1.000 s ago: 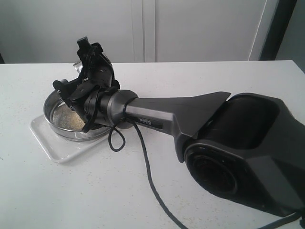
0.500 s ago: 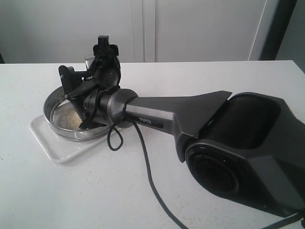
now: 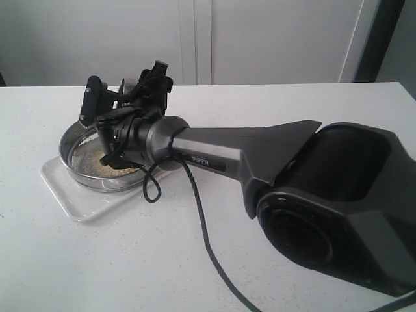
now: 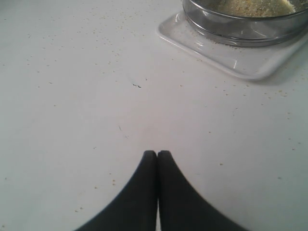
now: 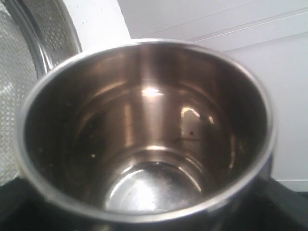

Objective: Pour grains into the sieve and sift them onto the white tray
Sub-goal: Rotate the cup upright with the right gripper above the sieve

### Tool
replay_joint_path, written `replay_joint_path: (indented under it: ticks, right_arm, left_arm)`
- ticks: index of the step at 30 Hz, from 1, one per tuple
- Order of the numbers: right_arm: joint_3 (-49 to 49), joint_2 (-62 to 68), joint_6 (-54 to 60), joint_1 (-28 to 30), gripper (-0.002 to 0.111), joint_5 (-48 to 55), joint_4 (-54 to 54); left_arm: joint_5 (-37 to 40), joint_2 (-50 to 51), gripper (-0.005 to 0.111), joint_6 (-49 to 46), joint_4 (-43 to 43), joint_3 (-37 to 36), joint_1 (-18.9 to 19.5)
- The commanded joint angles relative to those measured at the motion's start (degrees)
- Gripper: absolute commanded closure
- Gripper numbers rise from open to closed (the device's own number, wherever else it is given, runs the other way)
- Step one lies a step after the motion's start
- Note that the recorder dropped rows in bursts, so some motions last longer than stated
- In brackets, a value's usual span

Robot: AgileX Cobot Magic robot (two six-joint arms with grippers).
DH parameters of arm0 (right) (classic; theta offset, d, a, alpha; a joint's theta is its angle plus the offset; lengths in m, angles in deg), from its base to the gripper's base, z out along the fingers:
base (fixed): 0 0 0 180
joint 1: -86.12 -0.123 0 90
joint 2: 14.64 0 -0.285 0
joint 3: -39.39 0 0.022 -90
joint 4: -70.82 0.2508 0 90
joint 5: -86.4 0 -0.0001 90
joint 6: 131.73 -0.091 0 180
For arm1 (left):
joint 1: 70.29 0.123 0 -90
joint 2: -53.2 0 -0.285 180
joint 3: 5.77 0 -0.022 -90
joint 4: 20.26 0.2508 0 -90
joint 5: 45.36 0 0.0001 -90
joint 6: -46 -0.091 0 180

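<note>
The sieve (image 3: 81, 174) stands on the white tray (image 3: 68, 198) at the table's left, with a patch of golden grains (image 3: 110, 168) on its mesh. My right gripper (image 3: 127, 90) reaches across above the sieve's far rim, shut on a small steel cup (image 3: 130, 84). The right wrist view looks into that cup (image 5: 144, 134), which holds only a few specks, with the sieve (image 5: 29, 43) rim beside it. My left gripper (image 4: 157, 153) is shut on nothing above bare table, short of the tray (image 4: 231, 60), the sieve (image 4: 240, 29) and the grains (image 4: 255, 6).
The right arm's dark body (image 3: 260, 156) and base (image 3: 338, 208) fill the table's right side, and a black cable (image 3: 201, 234) trails toward the front edge. Stray grains (image 4: 211, 86) dot the table around the tray. A white wall lies behind the table.
My right wrist has rolled, swinging the cup to the right from its tipped pose over the sieve. The left gripper has stayed shut.
</note>
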Motion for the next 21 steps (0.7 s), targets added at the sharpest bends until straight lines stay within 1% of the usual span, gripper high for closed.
replay_joint_path:
  ticks: [1, 5, 9, 12, 17, 21]
  right_arm:
    - [-0.64, -1.83, -3.58, 0.09, 0.108, -1.26, 1.88]
    - [-0.64, -2.91, -5.03, 0.41, 0.108, -4.95, 7.34]
    - [-0.64, -3.88, -5.03, 1.06, 0.108, -9.45, 14.98]
    - [-0.17, -4.87, -3.45, 1.74, 0.108, -12.20, 19.92]
    - [-0.17, -6.48, 2.63, 2.12, 0.108, -15.59, 28.90]
    - [-0.17, -7.54, 10.33, 2.70, 0.108, -16.62, 39.31]
  left_arm:
    - [0.41, -0.22, 0.107, 0.56, 0.00, -0.44, 0.07]
    - [0.41, -0.22, 0.107, 0.56, 0.00, -0.44, 0.07]
    - [0.41, -0.22, 0.107, 0.56, 0.00, -0.44, 0.07]
    - [0.41, -0.22, 0.107, 0.56, 0.00, -0.44, 0.07]
    - [0.41, -0.22, 0.107, 0.56, 0.00, -0.44, 0.07]
    - [0.41, -0.22, 0.107, 0.56, 0.00, -0.44, 0.07]
